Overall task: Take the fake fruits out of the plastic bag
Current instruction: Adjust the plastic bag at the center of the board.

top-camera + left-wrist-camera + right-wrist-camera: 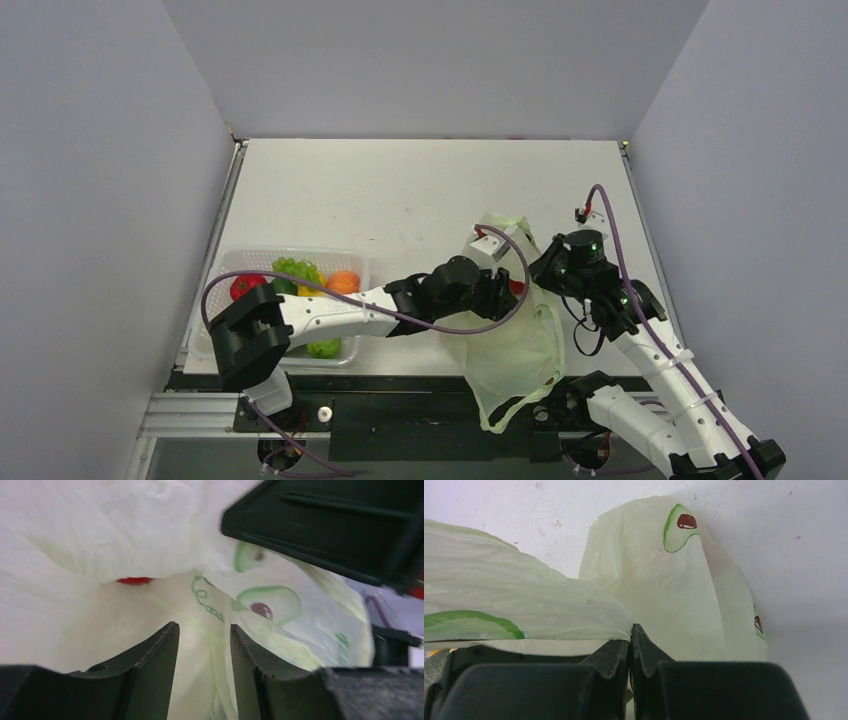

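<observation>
The pale yellow-green plastic bag (510,345) lies crumpled at the table's near edge, partly hanging over it. My left gripper (201,626) is pushed into the bag's mouth, its jaws apart with loose bag film (210,650) in the gap. Just ahead of it, a red fake fruit (135,580) peeks out under a fold. My right gripper (631,627) is shut on the bag's edge (574,625), holding it up beside the left one (543,268). Several more fake fruits, red (245,287), green (297,270) and orange (343,282), lie in the basket.
A clear latticed basket (352,256) stands at the table's left side, under the left arm. The right arm's black body (325,525) looms close at the upper right of the left wrist view. White tabletop (400,190) stretches behind the bag.
</observation>
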